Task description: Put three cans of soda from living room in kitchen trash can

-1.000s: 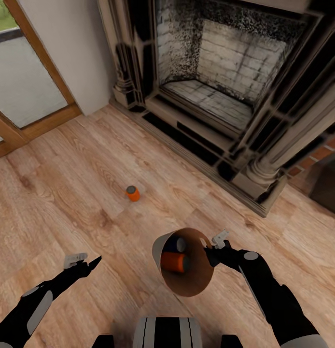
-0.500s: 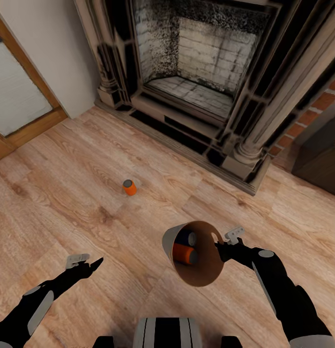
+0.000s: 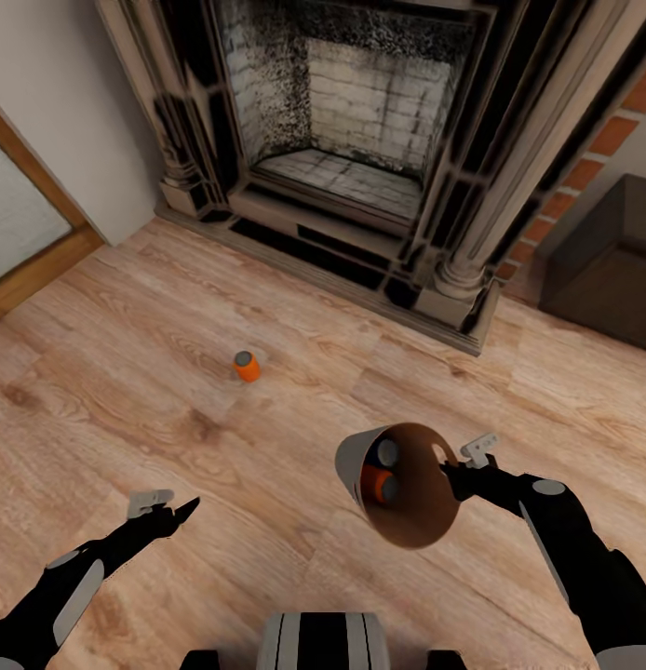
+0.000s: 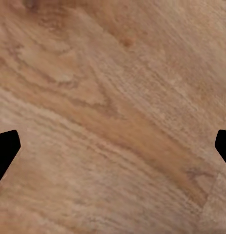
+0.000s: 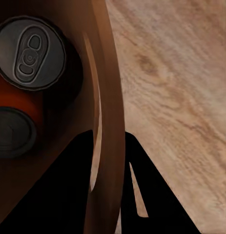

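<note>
On the light wood floor stands one orange can of soda [image 3: 247,366], upright, well ahead of my left gripper [image 3: 169,510]. That gripper is open and holds nothing; its fingertips [image 4: 5,151] are spread wide over bare floor. My right gripper [image 3: 450,465] is shut on the rim of the trash can [image 3: 353,465], holding it tilted off the floor with its brown inside towards me. Inside lie a dark blue can [image 3: 385,453] and an orange can [image 3: 377,484]. In the right wrist view the rim [image 5: 107,122] runs between my fingers, with a can top [image 5: 30,51] beside it.
The dark carved fireplace [image 3: 360,140] fills the far side, its base step [image 3: 360,279] jutting onto the floor. Red brick [image 3: 621,130] and a low dark cabinet [image 3: 612,261] are at the right. A wood door frame [image 3: 34,256] is at the left.
The camera has turned, sliding the fireplace and door leftwards in the picture. My right gripper has carried the trash can to the right and slightly up. The left arm has kept its pose.
</note>
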You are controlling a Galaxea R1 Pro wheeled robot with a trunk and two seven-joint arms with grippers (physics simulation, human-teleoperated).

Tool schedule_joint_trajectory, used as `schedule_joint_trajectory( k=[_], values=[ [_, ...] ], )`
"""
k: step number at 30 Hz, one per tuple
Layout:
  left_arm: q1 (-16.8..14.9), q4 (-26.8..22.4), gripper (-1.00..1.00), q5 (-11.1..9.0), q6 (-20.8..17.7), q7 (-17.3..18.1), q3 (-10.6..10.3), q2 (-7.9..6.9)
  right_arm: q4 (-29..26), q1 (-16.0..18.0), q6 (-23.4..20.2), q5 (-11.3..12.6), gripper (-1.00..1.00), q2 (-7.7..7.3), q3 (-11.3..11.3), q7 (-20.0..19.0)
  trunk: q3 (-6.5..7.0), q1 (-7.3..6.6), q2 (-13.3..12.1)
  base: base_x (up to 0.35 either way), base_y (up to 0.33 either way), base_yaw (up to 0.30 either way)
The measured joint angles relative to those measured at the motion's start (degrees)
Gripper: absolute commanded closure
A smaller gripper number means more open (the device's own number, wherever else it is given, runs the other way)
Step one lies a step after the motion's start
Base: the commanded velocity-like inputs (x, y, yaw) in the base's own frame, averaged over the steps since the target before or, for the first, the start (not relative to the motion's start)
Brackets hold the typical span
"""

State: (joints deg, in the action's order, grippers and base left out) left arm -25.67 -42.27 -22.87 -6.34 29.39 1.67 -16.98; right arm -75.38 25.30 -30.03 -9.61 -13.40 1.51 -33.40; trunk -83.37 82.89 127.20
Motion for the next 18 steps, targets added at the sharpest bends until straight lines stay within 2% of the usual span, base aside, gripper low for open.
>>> schedule_joint_trajectory(
  k=[12, 18],
  values=[
    [0.01, 0.07, -1.00, 0.05, 0.01, -0.03, 0.00, 0.35, 0.09, 0.00, 0.04, 0.00, 1.00, 0.36, -0.06, 0.14, 0.34, 0.00, 0.00, 0.005, 0.313, -0.150],
    [0.00, 0.08, -1.00, 0.06, 0.26, -0.03, 0.00, 0.49, 0.10, 0.00, 0.04, 0.08, 1.00, 0.38, -0.02, 0.12, 0.64, 0.00, 0.00, 0.120, 0.308, -0.216]
  ],
)
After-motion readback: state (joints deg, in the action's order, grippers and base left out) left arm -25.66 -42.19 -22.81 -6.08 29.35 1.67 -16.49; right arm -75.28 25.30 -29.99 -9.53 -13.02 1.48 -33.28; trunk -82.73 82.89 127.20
